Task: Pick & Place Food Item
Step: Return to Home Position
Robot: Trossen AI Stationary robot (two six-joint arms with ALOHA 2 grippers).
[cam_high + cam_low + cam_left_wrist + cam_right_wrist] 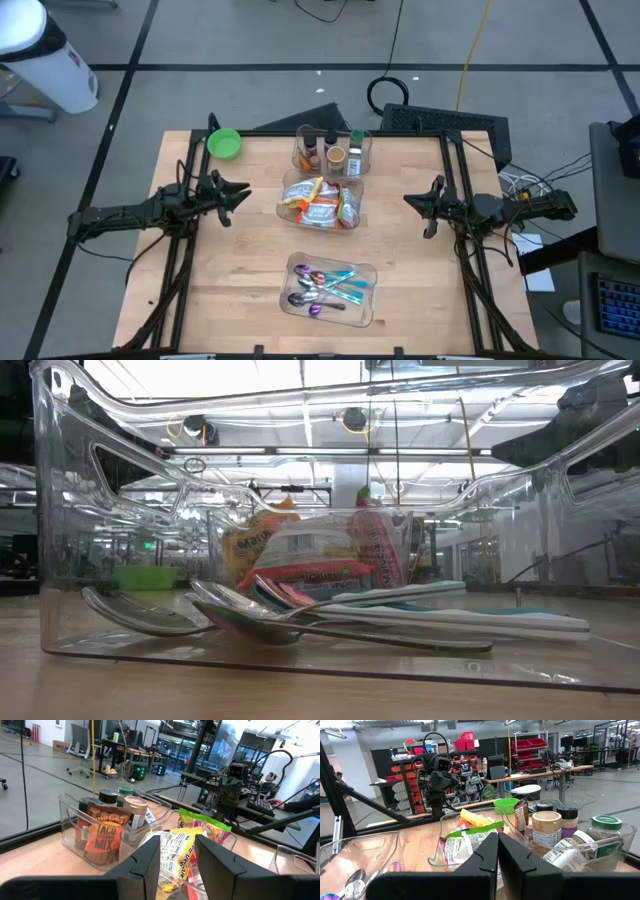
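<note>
Metal spoons (140, 616) fill the near clear plastic bin (60, 510); left claw (241, 192) spread, right claw (411, 198) pressed together, parked aside, sorting seemingly done.

Your left arm (130, 213) and right arm (520, 207) are slim, matte black, jointed links with dark cables trailing along them. Your left hand (177, 841) and right hand (498, 839) each carry two flat, angular black fingers (145, 865).

bowl (224, 143) green | taco mix bag (102, 837) orange | spoon handles (347, 284) teal | table (230, 280) pale wood
</note>
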